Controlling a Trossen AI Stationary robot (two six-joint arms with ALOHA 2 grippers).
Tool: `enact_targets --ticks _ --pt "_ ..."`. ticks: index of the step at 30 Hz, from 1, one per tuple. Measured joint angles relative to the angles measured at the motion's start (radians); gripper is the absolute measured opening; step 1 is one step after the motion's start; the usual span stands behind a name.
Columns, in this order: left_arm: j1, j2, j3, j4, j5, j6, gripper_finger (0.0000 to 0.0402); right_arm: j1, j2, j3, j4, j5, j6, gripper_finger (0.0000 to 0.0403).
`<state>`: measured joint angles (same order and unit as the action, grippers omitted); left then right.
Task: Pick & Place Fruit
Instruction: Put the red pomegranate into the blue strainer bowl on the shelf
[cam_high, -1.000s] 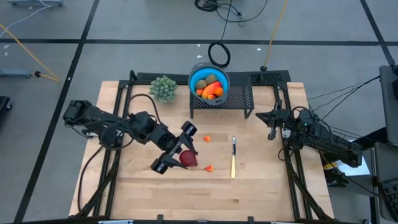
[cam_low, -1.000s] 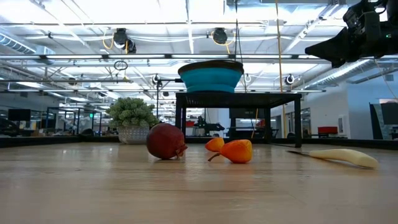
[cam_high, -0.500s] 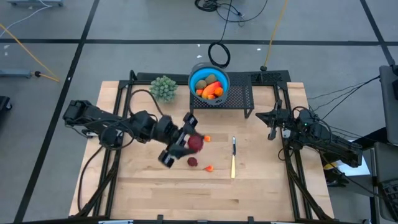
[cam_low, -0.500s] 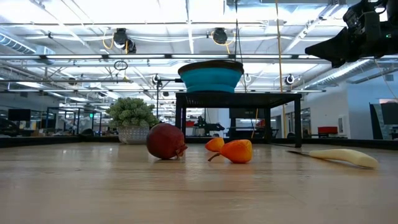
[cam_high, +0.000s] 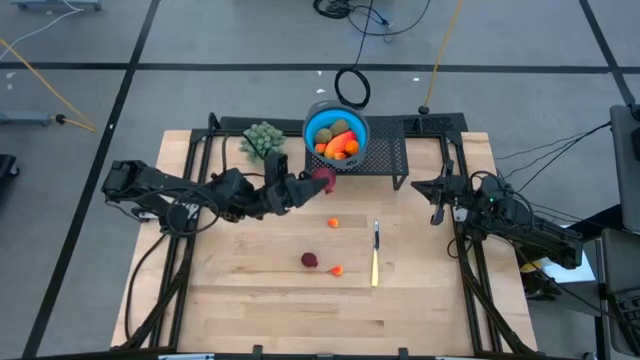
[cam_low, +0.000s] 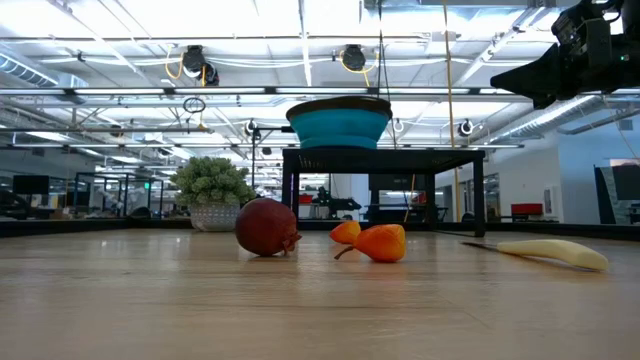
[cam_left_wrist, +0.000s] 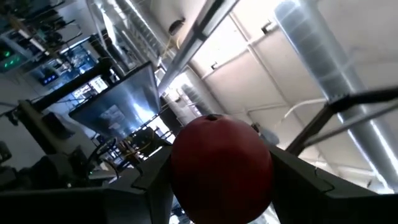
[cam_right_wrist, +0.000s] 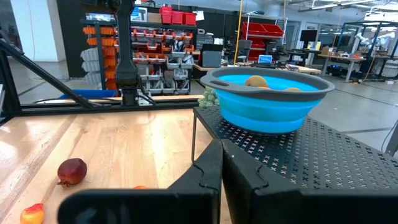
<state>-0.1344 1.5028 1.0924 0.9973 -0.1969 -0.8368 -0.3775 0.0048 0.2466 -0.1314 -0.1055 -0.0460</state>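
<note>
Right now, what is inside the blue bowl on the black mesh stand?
The blue bowl holds orange fruit and brownish-green oval fruits. Anything beneath that top layer is covered.

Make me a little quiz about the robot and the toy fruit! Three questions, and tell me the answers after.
1. What is the left gripper carrying?
2. True or false: the blue bowl sits flat on the wooden table.
3. Which lies beside the knife on the table? A) a small orange fruit B) a banana C) a cup

Key:
1. A dark red round fruit, clamped between its fingers next to the black stand.
2. False. The bowl rests on the raised black stand.
3. A.
</note>
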Motion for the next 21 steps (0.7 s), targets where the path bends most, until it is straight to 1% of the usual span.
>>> enact_targets --ticks 4,8,10,16,21 --pt "0.001 0.000 0.000 0.000 -0.024 -0.061 0.0209 0.000 0.000 0.000 0.000 0.000 0.000 0.0000" --pt "0.001 0.000 0.000 -0.005 -0.031 -0.067 0.0209 0.000 0.000 0.000 0.000 0.000 0.000 0.0000" --pt "0.001 0.000 0.001 -0.033 -0.015 -0.051 0.0209 0.000 0.000 0.000 0.000 0.000 0.000 0.0000" --pt "0.011 0.000 0.001 -0.268 -0.017 -0.040 0.0209 0.000 0.000 0.000 0.000 0.000 0.000 0.0000" --pt "0.058 0.000 0.001 -0.431 -0.022 -0.039 0.0209 0.000 0.000 0.000 0.000 0.000 0.000 0.0000"
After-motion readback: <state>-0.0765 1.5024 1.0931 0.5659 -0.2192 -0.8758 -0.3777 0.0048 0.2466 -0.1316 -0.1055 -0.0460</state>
